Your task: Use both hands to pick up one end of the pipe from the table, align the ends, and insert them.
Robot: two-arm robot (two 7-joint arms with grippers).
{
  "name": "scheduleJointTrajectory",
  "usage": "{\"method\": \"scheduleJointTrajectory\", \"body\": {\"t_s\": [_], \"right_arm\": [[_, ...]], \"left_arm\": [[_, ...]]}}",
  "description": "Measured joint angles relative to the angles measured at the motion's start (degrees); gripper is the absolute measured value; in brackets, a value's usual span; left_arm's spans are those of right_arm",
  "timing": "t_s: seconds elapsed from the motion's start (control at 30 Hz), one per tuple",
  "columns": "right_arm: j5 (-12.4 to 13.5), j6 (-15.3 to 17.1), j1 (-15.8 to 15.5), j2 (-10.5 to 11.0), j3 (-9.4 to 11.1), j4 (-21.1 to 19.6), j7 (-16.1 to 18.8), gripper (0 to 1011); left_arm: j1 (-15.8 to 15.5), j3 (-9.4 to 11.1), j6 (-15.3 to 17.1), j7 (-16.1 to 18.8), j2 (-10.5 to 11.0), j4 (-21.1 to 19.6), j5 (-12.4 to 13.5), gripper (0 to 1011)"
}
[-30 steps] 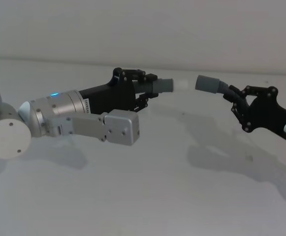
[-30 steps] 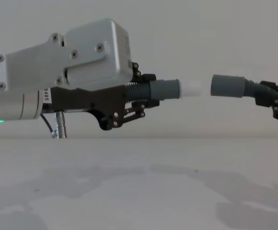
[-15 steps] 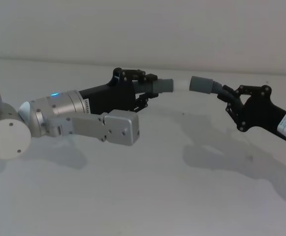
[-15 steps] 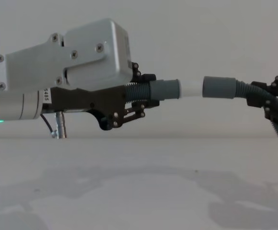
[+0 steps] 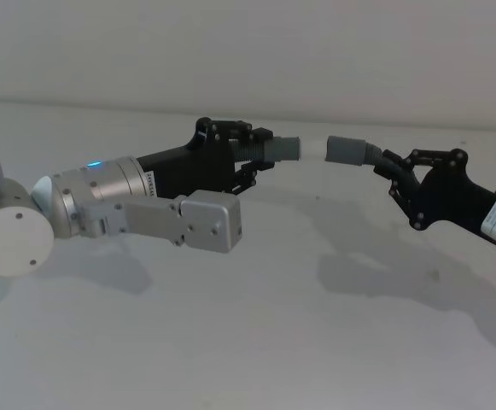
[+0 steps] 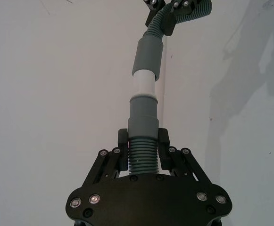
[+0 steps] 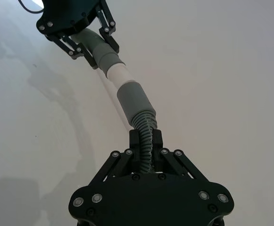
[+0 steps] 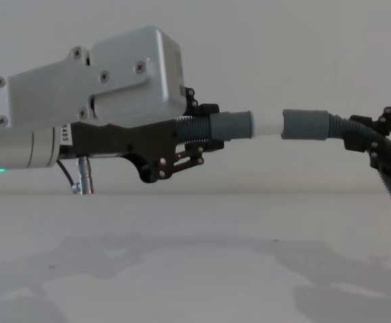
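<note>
My left gripper [image 5: 246,159] hangs above the white table [image 5: 230,342], shut on the ribbed part of one pipe piece [image 6: 141,157]. That piece's grey cuff [image 8: 234,126] ends in a narrow white tip [image 8: 267,125]. From the right, my right gripper [image 5: 399,175] is shut on the other bent pipe piece [image 7: 145,136]. Its socket cuff [image 8: 305,124] sits in line with the white tip, with the tip's front just inside its mouth. A short stretch of white tip [image 6: 143,82] still shows between the two cuffs. The right wrist view shows the left gripper [image 7: 80,33] beyond the socket [image 7: 134,101].
The left arm's thick silver-grey body [image 5: 137,213] stretches in from the left, with a boxy silver housing [image 8: 101,81] large in the chest view. A pale wall [image 5: 248,51] rises behind the table. Both arms cast shadows on the table below.
My right gripper has moved left with its pipe piece. The gap to the white tip has closed and the socket now covers the tip's front. The left arm has stayed still.
</note>
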Motion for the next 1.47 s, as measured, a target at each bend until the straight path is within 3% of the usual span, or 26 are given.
{"method": "scheduleJointTrajectory", "body": {"t_s": [1.47], "right_arm": [[1.1,-1.8,-0.3,0.3,0.3,-0.4,0.8,147]], "left_arm": [[0.0,0.0,0.0,0.0,0.0,0.0,0.0,354]]}}
